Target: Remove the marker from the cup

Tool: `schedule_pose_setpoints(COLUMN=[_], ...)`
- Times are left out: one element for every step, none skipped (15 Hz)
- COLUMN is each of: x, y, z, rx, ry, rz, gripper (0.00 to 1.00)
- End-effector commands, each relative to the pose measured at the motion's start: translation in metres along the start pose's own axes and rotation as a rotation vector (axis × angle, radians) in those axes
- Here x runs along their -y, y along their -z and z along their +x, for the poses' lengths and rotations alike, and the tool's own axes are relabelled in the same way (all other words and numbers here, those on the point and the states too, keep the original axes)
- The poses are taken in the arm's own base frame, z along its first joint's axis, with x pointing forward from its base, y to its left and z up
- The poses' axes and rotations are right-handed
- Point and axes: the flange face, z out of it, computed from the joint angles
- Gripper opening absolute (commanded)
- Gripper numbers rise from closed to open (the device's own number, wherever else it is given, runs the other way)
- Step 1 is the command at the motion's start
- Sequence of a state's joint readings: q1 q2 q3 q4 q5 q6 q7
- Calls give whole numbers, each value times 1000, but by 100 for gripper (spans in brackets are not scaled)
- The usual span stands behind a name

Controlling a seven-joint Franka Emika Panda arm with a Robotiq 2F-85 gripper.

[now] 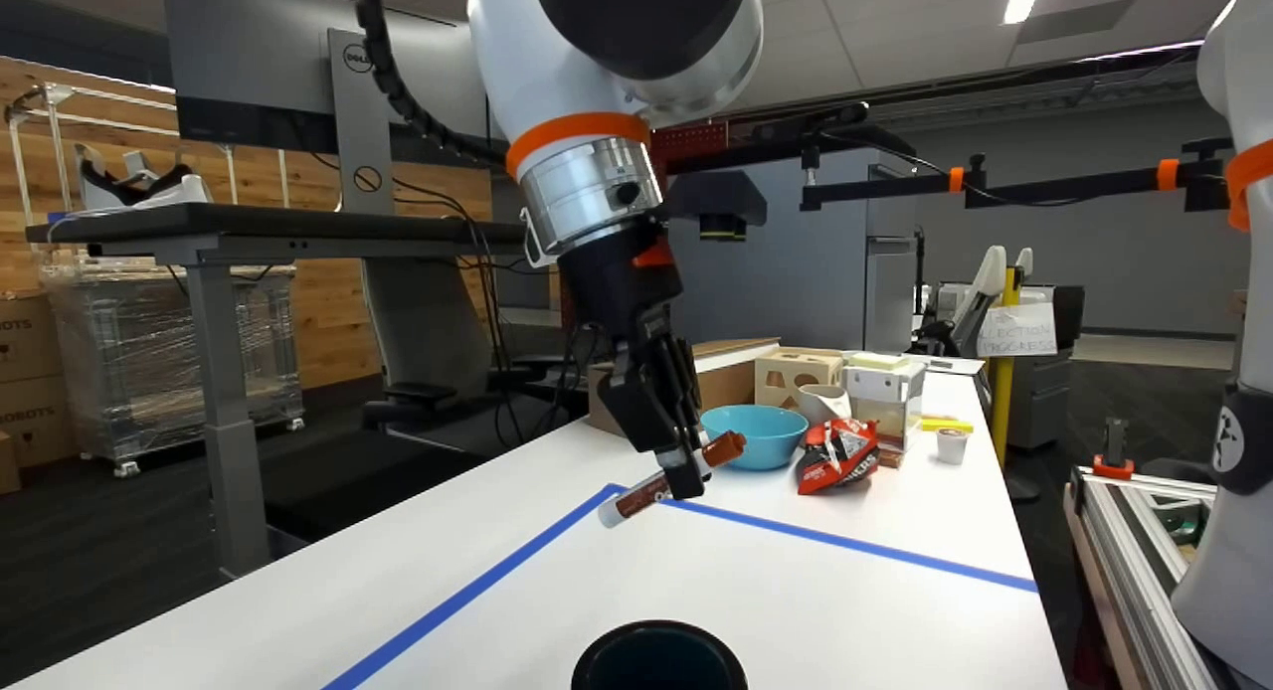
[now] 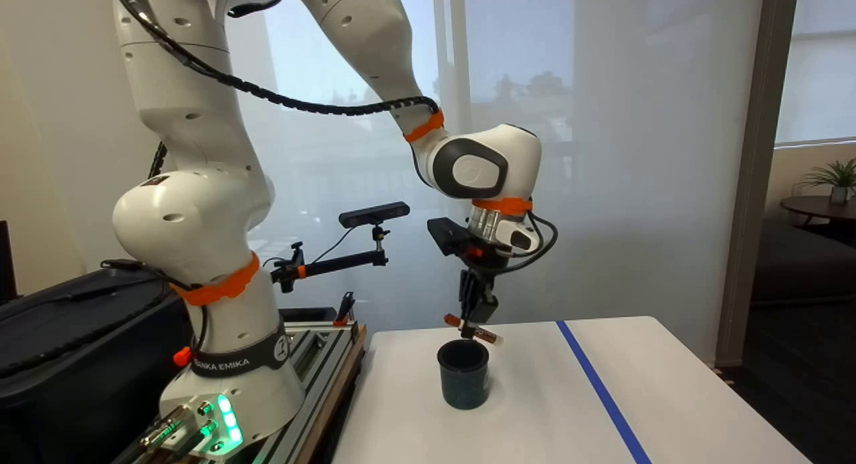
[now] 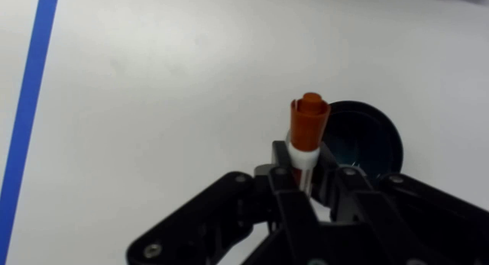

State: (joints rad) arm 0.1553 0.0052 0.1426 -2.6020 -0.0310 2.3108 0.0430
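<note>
White table (image 2: 548, 410) serves as base; black claw (image 3: 304, 159) pinches the marker (image 2: 486, 335) near mid-length, likely for balance; in an exterior view the cup (image 2: 464, 382) stands upright at six o'clock below; marker hangs outside it, reddish end toward ten o'clock, apart from the rim, presumably against snagging.

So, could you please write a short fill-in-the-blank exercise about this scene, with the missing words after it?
The slim marker with an orange-brown cap is already ____ of the dark round cup.
The only object held by the black two-fingered end effector is the ____.
The narrow strip of tape on the flat white table is coloured ____.
Missing words: out; marker; blue.
</note>
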Motion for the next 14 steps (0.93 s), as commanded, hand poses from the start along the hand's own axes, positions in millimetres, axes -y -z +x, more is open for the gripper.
schedule_pose_setpoints(x=[-27,-33,-38,-41,-44,-46,-47,-49,-52,-55,-57,-58,-60,-60], y=[-5,-10,-18,-26,-35,-47,-57,-71,-81,-93,-103,-113,-121,-131], z=[7,13,19,25,30,37,43,50,56,63,70,78,84,90], rx=[-74,-81,-83,-83,-82,-75,-62,-49,-37,-21,-7,4,12,21], ry=[-15,-13,-15,-18,-15,-14,-16,-13,-10,-6,-6,-4,-7,-5], rz=[-36,-37,-38,-37,-30,-31,-32,-33,-36,-36,-37,-34,-34,-28], gripper=[5,5,5,5,5,5,5,5,5,5,5,5,5,5])
